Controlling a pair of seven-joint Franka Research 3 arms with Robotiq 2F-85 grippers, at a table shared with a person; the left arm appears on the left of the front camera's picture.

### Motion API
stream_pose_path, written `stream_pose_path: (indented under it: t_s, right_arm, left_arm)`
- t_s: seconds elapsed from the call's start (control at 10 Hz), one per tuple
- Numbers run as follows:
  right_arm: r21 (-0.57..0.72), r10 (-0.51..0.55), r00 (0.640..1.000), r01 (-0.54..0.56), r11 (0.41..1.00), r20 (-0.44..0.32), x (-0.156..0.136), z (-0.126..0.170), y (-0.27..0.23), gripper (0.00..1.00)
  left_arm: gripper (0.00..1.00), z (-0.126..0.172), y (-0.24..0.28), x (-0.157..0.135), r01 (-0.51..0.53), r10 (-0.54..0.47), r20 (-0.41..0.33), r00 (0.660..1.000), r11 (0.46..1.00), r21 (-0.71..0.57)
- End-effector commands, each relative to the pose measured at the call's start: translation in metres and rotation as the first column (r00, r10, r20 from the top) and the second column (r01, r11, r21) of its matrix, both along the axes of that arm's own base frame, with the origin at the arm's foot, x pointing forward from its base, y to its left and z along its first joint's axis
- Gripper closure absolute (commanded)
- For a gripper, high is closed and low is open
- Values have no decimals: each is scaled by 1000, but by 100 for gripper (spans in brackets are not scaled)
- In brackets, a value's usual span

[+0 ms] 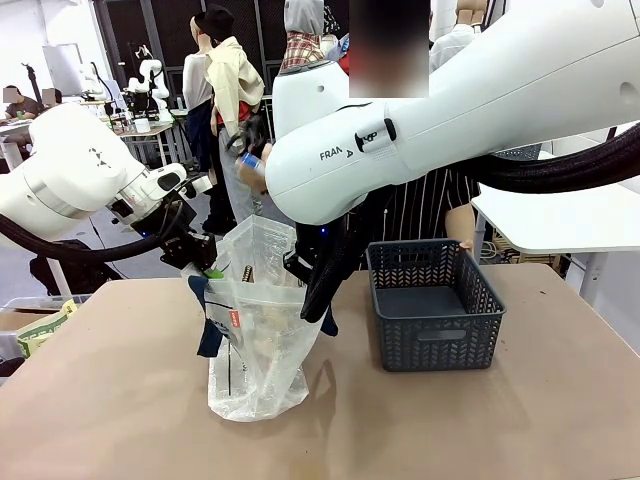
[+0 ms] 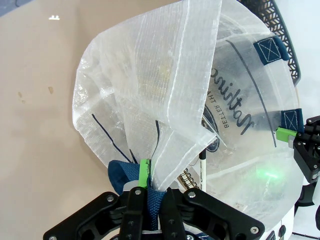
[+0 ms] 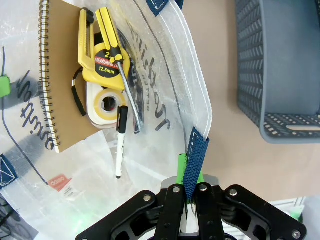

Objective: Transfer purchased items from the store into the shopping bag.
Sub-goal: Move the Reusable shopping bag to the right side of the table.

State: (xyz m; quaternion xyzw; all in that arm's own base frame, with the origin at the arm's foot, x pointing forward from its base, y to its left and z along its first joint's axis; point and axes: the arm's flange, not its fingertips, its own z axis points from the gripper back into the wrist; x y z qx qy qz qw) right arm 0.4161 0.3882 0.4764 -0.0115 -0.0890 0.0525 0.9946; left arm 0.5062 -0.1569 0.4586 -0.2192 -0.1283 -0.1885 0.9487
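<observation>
Both grippers (image 3: 186, 192) (image 2: 148, 192) pinch navy handles of the translucent, crinkly shopping bag (image 1: 255, 340).

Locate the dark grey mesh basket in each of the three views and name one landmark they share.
Front view: the basket stands right of centre on the table, just right of the shopping bag.
Left wrist view: only its rim pokes out at the top right, behind the bag.
Right wrist view: the basket sits in the upper right corner, right of the bag.
Shared landmark: the bag's navy handles, pinched by both grippers.
</observation>
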Motion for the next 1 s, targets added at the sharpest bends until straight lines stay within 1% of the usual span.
stream_pose_path:
  t_s: [0.0, 0.9]
  right_arm:
    - [0, 1, 1000, -1, 1000, 1, -1, -2, -1, 100]
    - [0, 1, 1000, -1, 1000, 1, -1, -2, -1, 100]
  left_arm:
    - [100, 0, 1, -2, -4, 4, 2, 1000, 1000, -4]
    - [100, 0, 1, -2, -4, 4, 2, 1000, 1000, -4]
